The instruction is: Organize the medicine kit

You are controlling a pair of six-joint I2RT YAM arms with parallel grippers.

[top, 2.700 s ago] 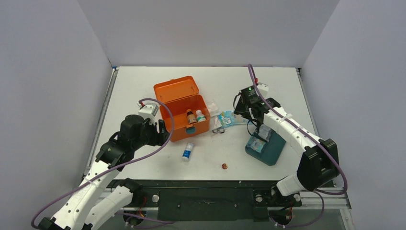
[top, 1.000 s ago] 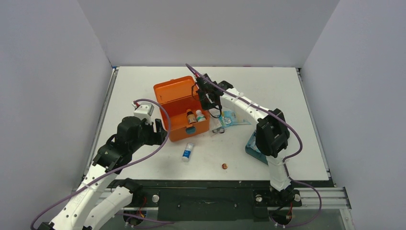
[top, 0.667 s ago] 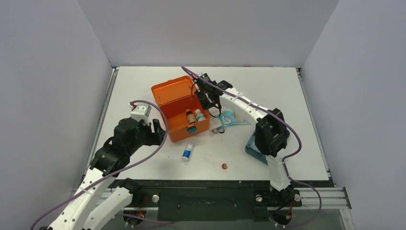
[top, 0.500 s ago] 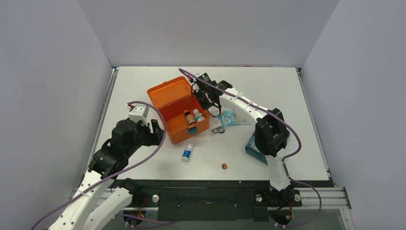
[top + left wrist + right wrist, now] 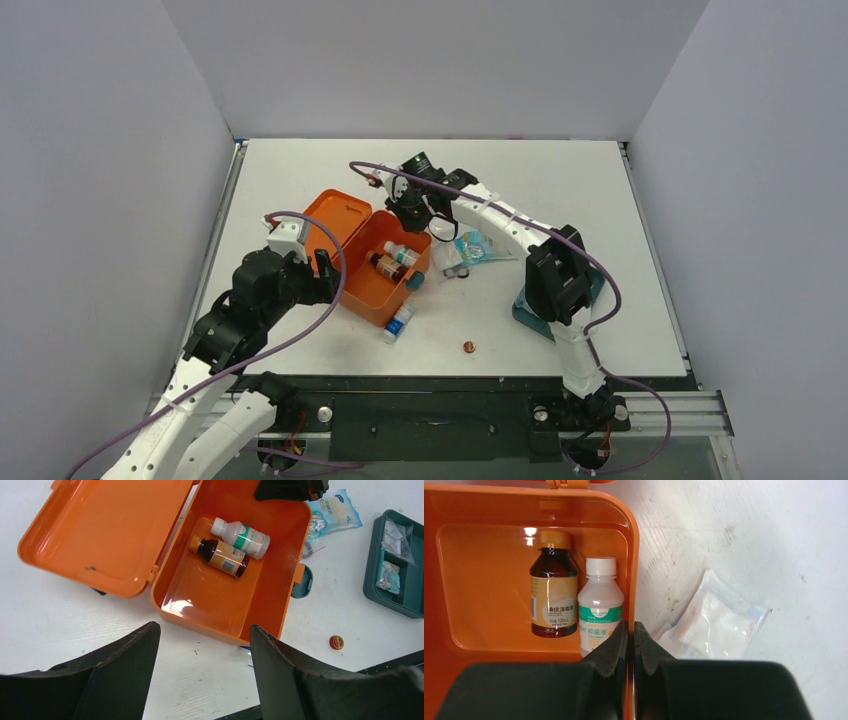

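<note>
The orange medicine kit [image 5: 362, 283] lies open on the table, lid [image 5: 333, 222] flat to the left, turned at an angle. Inside lie a brown bottle [image 5: 381, 264] and a white bottle [image 5: 398, 253]. My right gripper [image 5: 411, 214] is shut on the kit's far right wall; in the right wrist view the fingertips [image 5: 630, 625] pinch the orange rim [image 5: 633, 555] beside the white bottle [image 5: 600, 600]. My left gripper [image 5: 326, 271] hovers open at the kit's near left; in its wrist view the gripper [image 5: 204, 627] holds nothing, just short of the kit [image 5: 220, 605].
A small white bottle [image 5: 398, 323] lies against the kit's near corner. A red cap [image 5: 467, 347] sits near the front edge. Clear sachets [image 5: 473, 246] lie right of the kit. The teal divided tray [image 5: 553, 322] stands at the right, partly under my right arm.
My right gripper, shut on the kit's wall, has swung the kit counterclockwise and toward the front; the bottles inside turned with it and the kit now touches the small white bottle. The left gripper stayed open.
</note>
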